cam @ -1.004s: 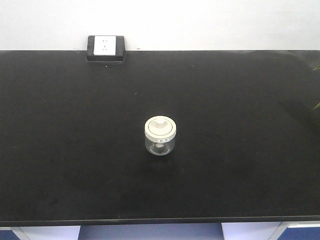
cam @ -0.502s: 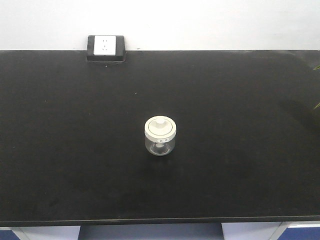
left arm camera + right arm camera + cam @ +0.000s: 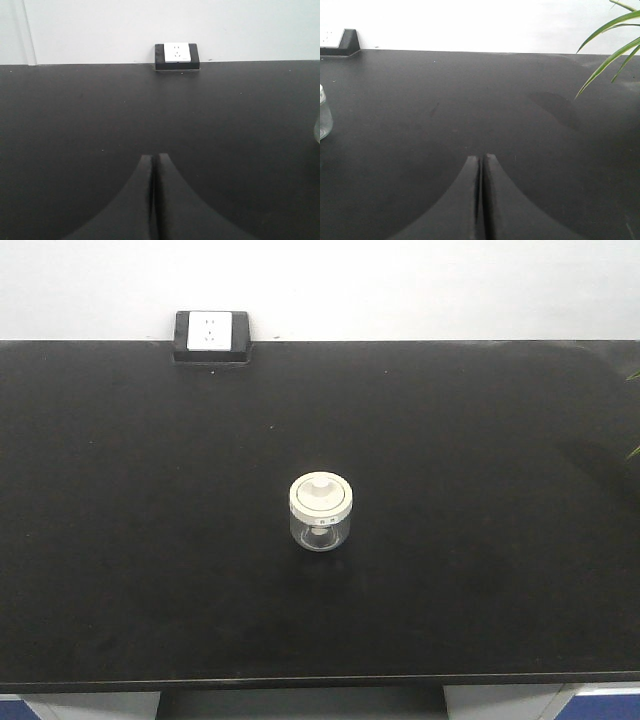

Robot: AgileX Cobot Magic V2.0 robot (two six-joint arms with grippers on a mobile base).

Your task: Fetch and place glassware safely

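The glassware (image 3: 320, 512), a small squat clear jar with a cream-white knobbed lid, stands upright in the middle of the black bench top (image 3: 150, 540). No arm shows in the front view. In the left wrist view my left gripper (image 3: 155, 156) is shut and empty over bare bench, with a sliver of the jar (image 3: 317, 131) at the right edge. The jar's clear side (image 3: 324, 117) and a bit of its lid show at the left edge of the right wrist view, where my right gripper (image 3: 482, 156) is shut with nothing in it.
A white wall socket in a black housing (image 3: 211, 336) sits at the bench's back edge, left of centre. Green plant leaves (image 3: 610, 45) hang over the bench's right end. The bench's front edge (image 3: 320, 680) runs along the bottom of the front view.
Nothing on the bench has moved. The pale strip below the bench's front edge has turned slightly greyer.
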